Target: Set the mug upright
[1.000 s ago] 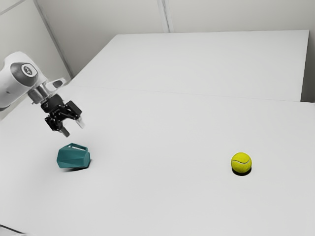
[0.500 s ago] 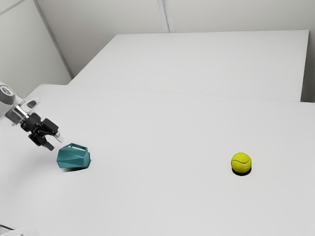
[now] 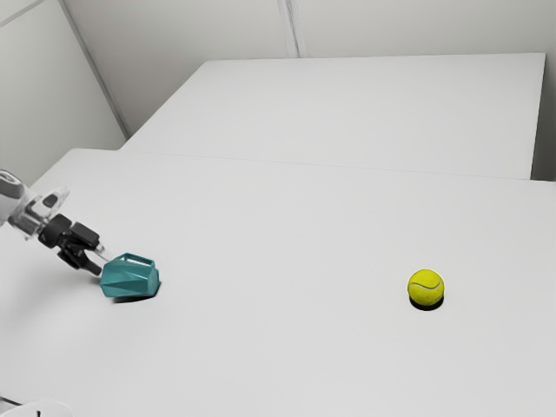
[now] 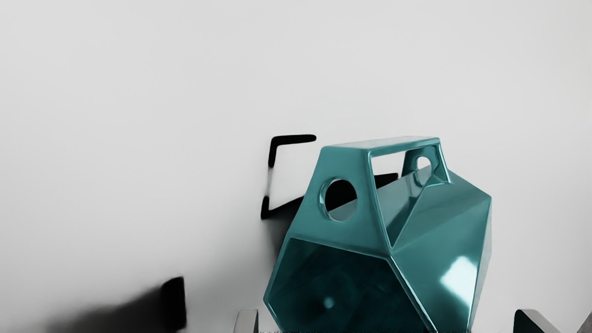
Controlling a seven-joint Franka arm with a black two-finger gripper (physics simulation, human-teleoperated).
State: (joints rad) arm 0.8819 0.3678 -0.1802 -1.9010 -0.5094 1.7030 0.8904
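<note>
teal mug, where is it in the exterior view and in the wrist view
Exterior view: the teal mug lies toward the exterior view's left, at the fingertips of the gripper.
Wrist view: it is between the two open fingers.
Shared landmark: the mug's handle, on its upper side.

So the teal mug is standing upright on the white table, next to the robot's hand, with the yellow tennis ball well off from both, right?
Not quite: the mug is lying on its side, as the exterior view shows. The rest holds: it's beside the hand, with the ball well off.
</note>
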